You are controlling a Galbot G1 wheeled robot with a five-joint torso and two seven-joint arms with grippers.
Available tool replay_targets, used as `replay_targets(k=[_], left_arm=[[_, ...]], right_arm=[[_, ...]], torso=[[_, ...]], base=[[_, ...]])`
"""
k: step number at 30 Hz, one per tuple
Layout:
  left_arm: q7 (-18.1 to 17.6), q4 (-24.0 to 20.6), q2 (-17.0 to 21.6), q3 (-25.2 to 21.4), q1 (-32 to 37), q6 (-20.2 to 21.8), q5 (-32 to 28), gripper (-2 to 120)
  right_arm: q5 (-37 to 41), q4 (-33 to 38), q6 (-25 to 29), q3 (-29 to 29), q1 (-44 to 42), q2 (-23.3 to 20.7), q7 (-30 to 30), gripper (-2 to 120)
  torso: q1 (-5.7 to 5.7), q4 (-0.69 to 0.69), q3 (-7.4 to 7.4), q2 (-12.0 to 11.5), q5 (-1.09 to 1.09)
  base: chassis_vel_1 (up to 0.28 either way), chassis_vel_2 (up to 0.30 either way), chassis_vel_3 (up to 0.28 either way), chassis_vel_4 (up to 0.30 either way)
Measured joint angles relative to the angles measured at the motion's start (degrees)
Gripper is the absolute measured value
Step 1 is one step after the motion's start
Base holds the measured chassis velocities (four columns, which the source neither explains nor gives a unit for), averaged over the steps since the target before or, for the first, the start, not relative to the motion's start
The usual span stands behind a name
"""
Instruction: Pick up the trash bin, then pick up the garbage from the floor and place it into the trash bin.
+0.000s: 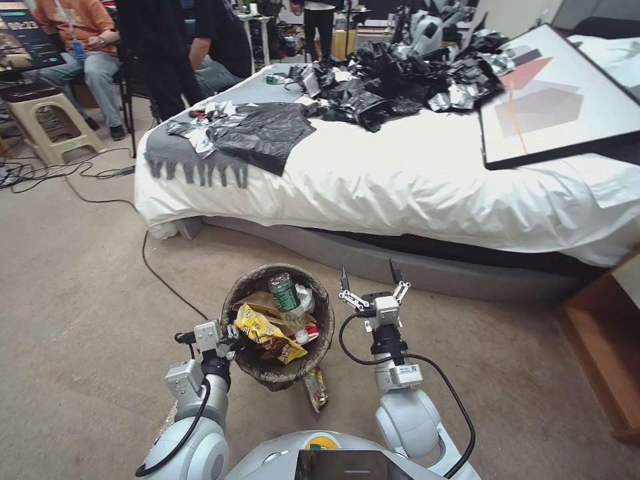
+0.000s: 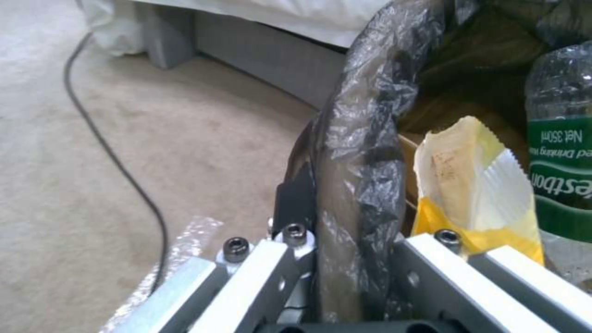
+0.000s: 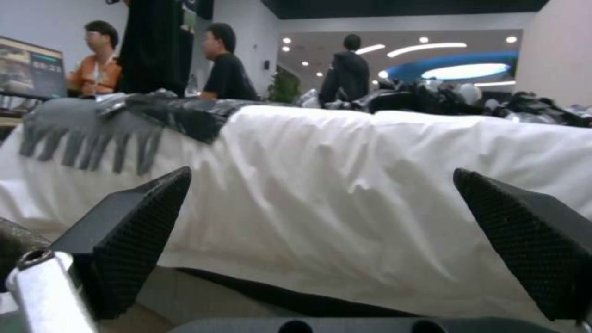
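Upright, slightly tilted trash bin

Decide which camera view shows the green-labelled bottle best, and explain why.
The head view: the bottle shows whole, standing in the trash bin. The left wrist view crops it to part of its label; the right wrist view faces the bed.

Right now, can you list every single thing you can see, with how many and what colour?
round bag-lined trash bin: one, dark liner, on carpet, clamped at rim.
clear green-label plastic bottle: one, inside bin.
yellow snack packet: one, inside bin.
flat wrapper: one, on floor beside bin.
white-sheeted bed: one, behind bin.
black plastic bags: heap, on bed.
framed picture: one, on bed.
black cable: one, on carpet.
left gripper: gripping bin rim.
right gripper: open, empty, beside bin.
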Motion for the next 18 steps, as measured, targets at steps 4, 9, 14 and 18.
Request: replay_targets(k=[4, 9, 14, 18], left_arm=[[0.0, 0.0, 0.01, 0.0, 0.01, 0.0, 0.0, 0], [0.0, 0.0, 0.08, 0.0, 0.04, -0.06, 0.0, 0], [-0.01, -0.01, 0.14, -0.01, 0.07, -0.1, 0.0, 0], [-0.04, -0.05, 0.19, -0.01, 0.01, -0.1, 0.0, 0]], right_arm=[[0.0, 0.01, 0.0, 0.01, -0.01, 0.01, 0.0, 100], [-0.01, 0.06, 0.0, 0.05, -0.09, 0.08, 0.0, 100], [-0.04, 0.11, 0.0, 0.07, -0.14, 0.1, 0.0, 100], [-0.06, 0.18, 0.0, 0.1, -0.16, 0.12, 0.0, 100]], torso=[[0.0, 0.0, 0.0, 0.0, 0.0], [0.0, 0.0, 0.0, 0.0, 0.0], [0.0, 0.0, 0.0, 0.0, 0.0], [0.0, 0.0, 0.0, 0.0, 0.0]], base=[[0.067, 0.077, 0.081, 0.075], [0.082, 0.077, 0.069, 0.085], [0.079, 0.083, 0.07, 0.074], [0.077, 0.074, 0.075, 0.07]])
